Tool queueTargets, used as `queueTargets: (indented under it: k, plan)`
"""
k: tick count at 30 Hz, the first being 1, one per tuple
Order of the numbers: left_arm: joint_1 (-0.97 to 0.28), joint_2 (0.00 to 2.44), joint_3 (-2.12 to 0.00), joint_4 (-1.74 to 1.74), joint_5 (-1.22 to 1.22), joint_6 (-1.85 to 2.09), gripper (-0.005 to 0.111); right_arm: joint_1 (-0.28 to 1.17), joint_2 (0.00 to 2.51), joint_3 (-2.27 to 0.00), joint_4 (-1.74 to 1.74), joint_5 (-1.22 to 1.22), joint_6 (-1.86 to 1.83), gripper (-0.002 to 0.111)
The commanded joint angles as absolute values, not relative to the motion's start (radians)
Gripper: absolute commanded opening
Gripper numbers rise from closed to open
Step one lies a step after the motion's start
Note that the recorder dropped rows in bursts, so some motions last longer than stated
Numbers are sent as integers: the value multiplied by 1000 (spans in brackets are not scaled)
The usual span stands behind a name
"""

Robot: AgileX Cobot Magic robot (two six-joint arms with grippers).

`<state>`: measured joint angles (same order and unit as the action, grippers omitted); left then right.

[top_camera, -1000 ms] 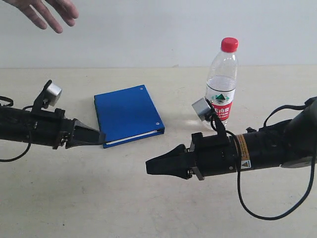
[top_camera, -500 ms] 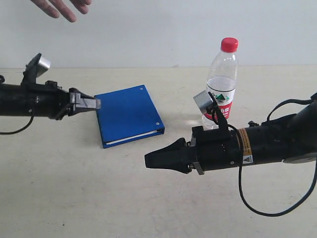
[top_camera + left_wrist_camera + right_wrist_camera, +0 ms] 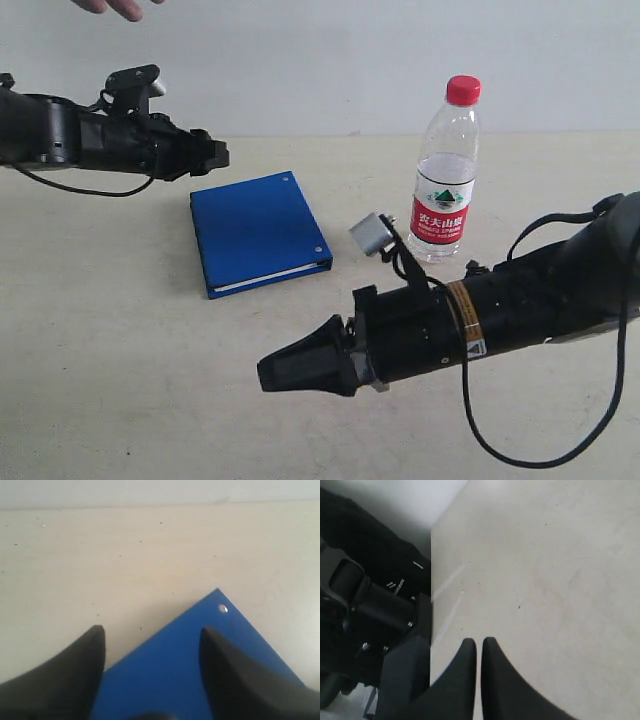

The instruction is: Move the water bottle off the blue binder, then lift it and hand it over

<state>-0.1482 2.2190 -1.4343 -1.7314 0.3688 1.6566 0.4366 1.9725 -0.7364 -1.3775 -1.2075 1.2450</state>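
The blue binder [image 3: 260,232] lies flat on the table, left of centre. The water bottle [image 3: 444,172] stands upright on the table to its right, apart from it. My left gripper [image 3: 215,154] hovers above the binder's far left corner, open and empty; in the left wrist view the blue binder [image 3: 200,670] shows between and below its two fingers, with my left gripper [image 3: 152,635] over its edge. My right gripper [image 3: 272,371] is low over the table in front of the binder, shut on nothing. In the right wrist view my right gripper [image 3: 478,642] shows against bare table.
A person's hand [image 3: 115,6] shows at the top left edge. The table's left edge and dark robot base [image 3: 365,610] appear in the right wrist view. A cable [image 3: 530,450] loops below the right arm.
My left gripper has moved back above the binder's far corner, and it has opened. My right arm has slid left and nearer the front. The hand has withdrawn upward.
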Motion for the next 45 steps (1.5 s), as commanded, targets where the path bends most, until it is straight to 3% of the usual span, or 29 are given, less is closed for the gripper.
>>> queueTargets:
  k: [1,6,11,20,26,31,34,45]
  plan:
    - [-152,2312,-1544,-1692,355,1517,45,464,1962,-733,-1410,-1177,1189,0]
    - [-152,2396,-1637,-1407,435,1233,25,464,1925,-733,-1410,-1080,1186,0]
    - [-152,2476,-1735,-1111,615,944,13,466,1882,-733,-1416,-1072,1197,0]
    - [-152,2499,-1769,-960,1221,935,13,466,1796,-733,-1419,-1068,1198,0]
    - [-150,2484,-1769,-1038,1221,877,13,466,1706,-733,-1420,-969,1239,0]
    - [-180,2475,-1769,-1335,1090,990,13,473,1687,-733,-1488,-377,1535,0]
    - [-206,2461,-1769,-1317,1091,1049,13,488,1711,-735,-1472,-209,1530,0]
    - [-203,2288,-1769,-1104,1221,1011,12,488,1760,-748,-1472,-30,1532,0]
